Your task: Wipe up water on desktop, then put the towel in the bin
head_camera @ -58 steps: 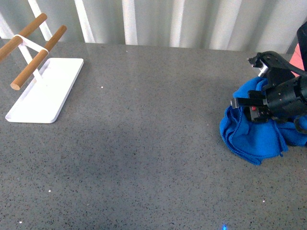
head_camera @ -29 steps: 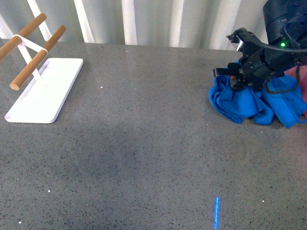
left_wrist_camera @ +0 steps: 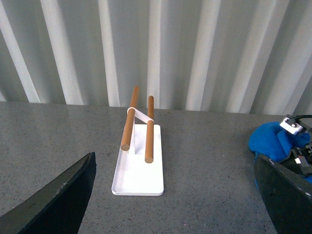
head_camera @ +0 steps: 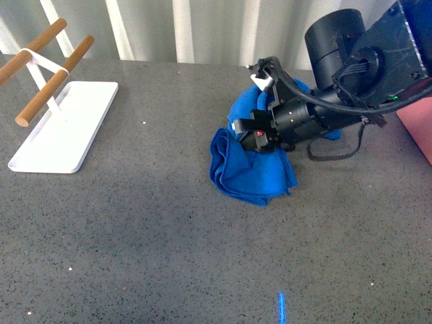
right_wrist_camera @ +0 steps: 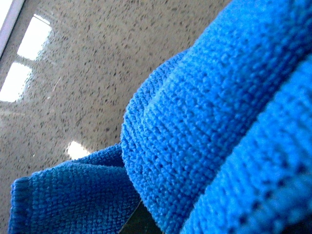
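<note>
Item: your right tool (head_camera: 251, 101), clamped on the towel (head_camera: 253, 175), which sits bunched on the desk (head_camera: 169, 236) just off centre toward 1 o'clock. The bin (head_camera: 420, 131) is at the 3 o'clock edge, apart from it. Item: your left tool (left_wrist_camera: 174, 161), spread wide, holding nothing, with the white tray (left_wrist_camera: 139, 183) at its 12 o'clock.

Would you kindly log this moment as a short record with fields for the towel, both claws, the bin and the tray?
towel: blue, bunched, lying on the desktop, right of centre in the front view
right claw: closed on the towel, down at the desktop
left claw: open, empty, above the desktop, facing the tray
bin: pink, only an edge visible at far right, apart from the towel
white tray: far left on the desktop, with two wooden bars raised above it
water: no puddle discernible
</note>
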